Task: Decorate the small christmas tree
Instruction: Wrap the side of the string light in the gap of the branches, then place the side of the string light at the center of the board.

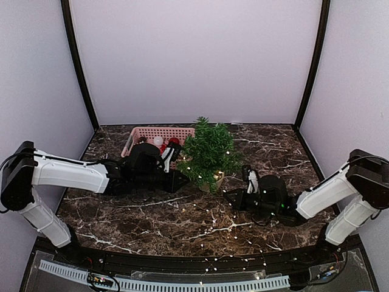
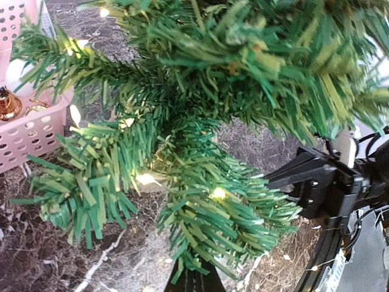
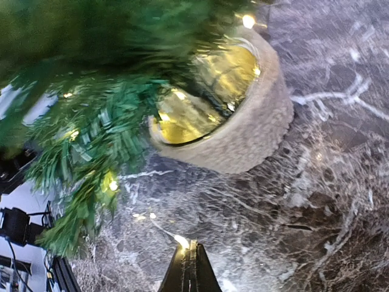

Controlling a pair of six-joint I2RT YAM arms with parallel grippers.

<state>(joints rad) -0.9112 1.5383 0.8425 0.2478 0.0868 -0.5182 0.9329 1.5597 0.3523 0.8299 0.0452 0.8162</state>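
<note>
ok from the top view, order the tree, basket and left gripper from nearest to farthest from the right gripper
1. tree: nearest, just ahead and to the left of the right gripper.
2. left gripper: next, on the opposite, left side of the tree.
3. basket: farthest, at the back left.

Bushy small christmas tree (image 2: 200, 121), glowing lights (image 2: 146, 179), pink basket (image 2: 30, 131) at left

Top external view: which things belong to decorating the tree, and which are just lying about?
Job: small christmas tree, fairy lights, pink basket, white bauble, gold bell.
Not part of it: white slotted strip along the near edge, marble table.
</note>
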